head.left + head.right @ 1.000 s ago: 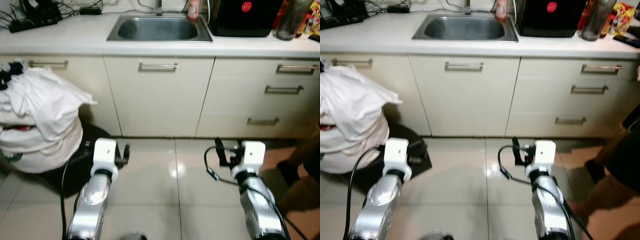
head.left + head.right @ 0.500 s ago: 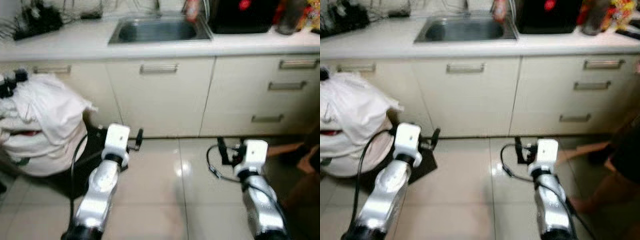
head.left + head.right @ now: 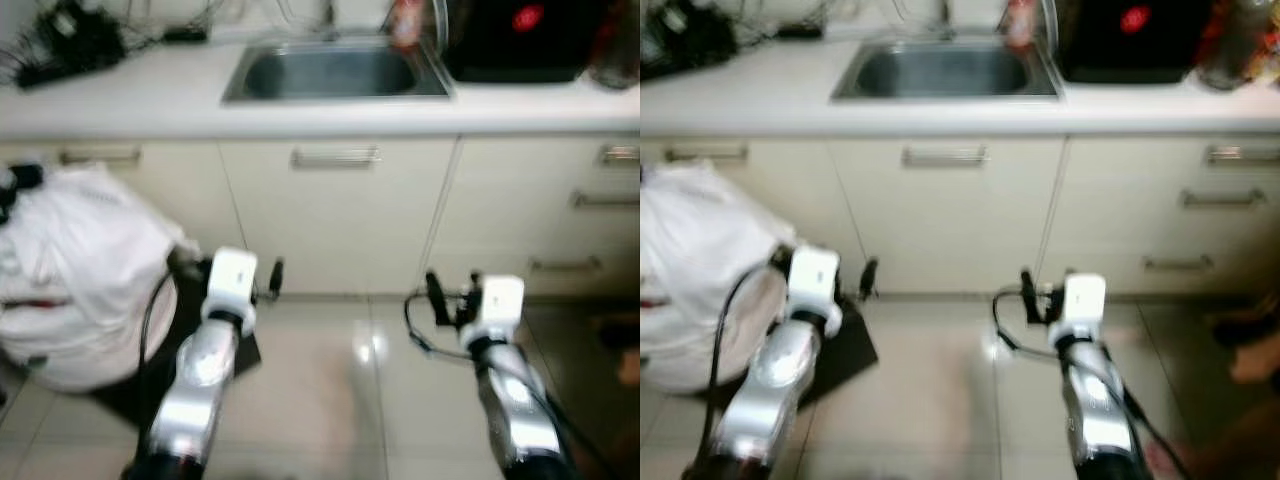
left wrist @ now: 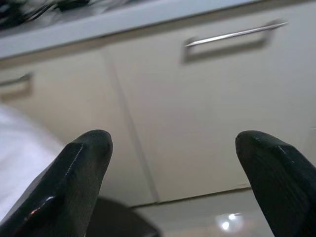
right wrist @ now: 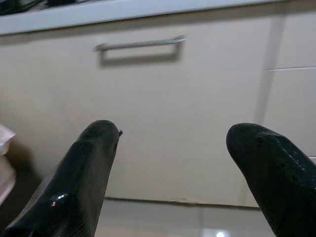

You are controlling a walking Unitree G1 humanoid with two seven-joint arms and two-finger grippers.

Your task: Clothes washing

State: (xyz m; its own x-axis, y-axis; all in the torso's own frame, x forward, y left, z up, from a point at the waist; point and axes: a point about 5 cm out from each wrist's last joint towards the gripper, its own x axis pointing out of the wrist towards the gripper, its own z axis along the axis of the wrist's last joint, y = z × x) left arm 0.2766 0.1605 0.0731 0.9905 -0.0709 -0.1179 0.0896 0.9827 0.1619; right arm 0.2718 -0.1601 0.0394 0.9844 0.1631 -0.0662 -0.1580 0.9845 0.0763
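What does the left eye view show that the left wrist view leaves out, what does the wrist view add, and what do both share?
Left eye view: the sink in the white countertop, the right gripper over the tiled floor, and a black appliance.

Left wrist view: the left gripper seen close, its two black fingers wide apart with nothing between them.

Both: the cream cabinet door with its metal handle and the white laundry pile.

Pretty clearly a home kitchen: steel sink [image 3: 335, 72] set in a white surface [image 3: 130, 95], cream cabinets [image 3: 335, 215] with bar handles straight ahead of both tools, glossy tile floor [image 3: 340, 400] underneath.
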